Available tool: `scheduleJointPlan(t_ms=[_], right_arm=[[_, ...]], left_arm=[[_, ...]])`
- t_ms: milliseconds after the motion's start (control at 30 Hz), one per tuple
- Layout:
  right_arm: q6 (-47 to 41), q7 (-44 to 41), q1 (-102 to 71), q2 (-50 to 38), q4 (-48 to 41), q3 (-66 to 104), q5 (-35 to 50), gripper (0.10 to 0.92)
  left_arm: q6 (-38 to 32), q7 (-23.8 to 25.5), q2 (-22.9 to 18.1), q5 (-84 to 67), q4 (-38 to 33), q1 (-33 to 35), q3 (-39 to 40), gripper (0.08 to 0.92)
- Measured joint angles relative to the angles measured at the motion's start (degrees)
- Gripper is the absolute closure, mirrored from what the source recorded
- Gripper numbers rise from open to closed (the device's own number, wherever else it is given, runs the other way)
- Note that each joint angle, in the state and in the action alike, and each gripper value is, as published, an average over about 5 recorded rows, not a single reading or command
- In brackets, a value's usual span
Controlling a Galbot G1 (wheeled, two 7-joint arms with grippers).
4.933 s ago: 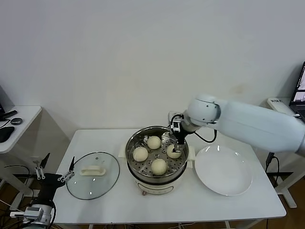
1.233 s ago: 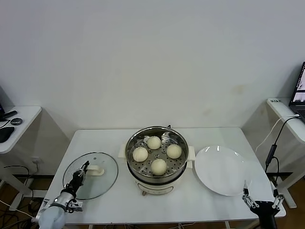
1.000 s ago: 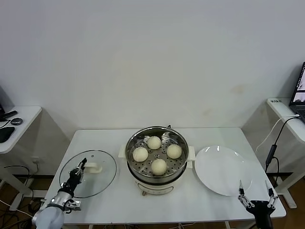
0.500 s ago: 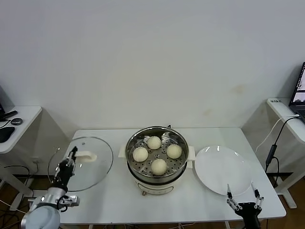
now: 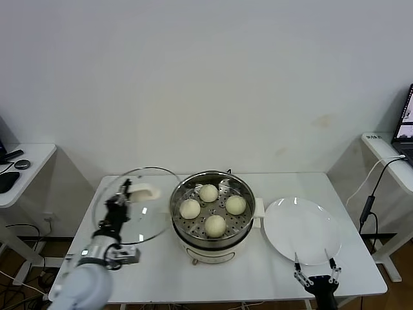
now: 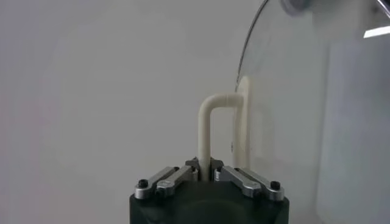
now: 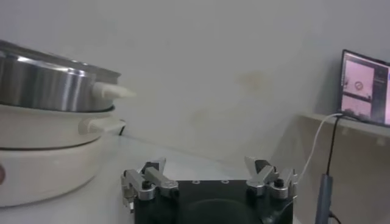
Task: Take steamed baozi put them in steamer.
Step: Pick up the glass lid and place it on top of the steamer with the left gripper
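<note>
The four small, round, cream-white steamed baozi (image 5: 212,208) all sit inside the round, shiny stainless-steel steamer (image 5: 212,212), spread over its perforated tray and apart from one another, so the loading looks finished and the step in hand appears to be covering the pot. The steamer stands on its cream-white electric base at the middle of the white rectangular table (image 5: 161,265), with a flat, round white plate (image 5: 302,230) bare just beside it on the robot's right. On the robot's left, the round glass lid with a white handle (image 5: 137,206) hangs tilted in the air, lifted off the table, its nearer edge just beside the steamer's rim. The left gripper (image 5: 120,200) is clenched on that handle; the left wrist view shows its fingers (image 6: 183,176) pinched tight on one leg of the white loop, with the glass standing on edge beyond. To do this well, the lid should be levelled before it passes over the pot, centred over the rim, and lowered straight so the glass neither knocks the metal edge nor presses the buns; the pinch grips only one leg, so a slow wrist turn would guard against the lid swinging. The right gripper (image 5: 315,279) waits low at the table's front edge, beside the plate, fingers spread and holding nothing, well apart from the baozi.
</note>
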Motion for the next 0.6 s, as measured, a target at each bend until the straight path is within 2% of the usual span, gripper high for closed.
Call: scheduleJointPlan(t_ms=[300,600], right_arm=[[0.6,0.8,1.2,0.2,-2.6,-2.0,-2.7,0.203],[0.9,0.9,1.5,0.2,-4.1,-2.4,-4.0,0.203]], left_arm=[[5.3,5.7,-4.3,7.5,2.4,-10.6,16.1,0.834],[8.0,10.2,-10.4,16.1,6.4,-17.4,23.6,0.834]])
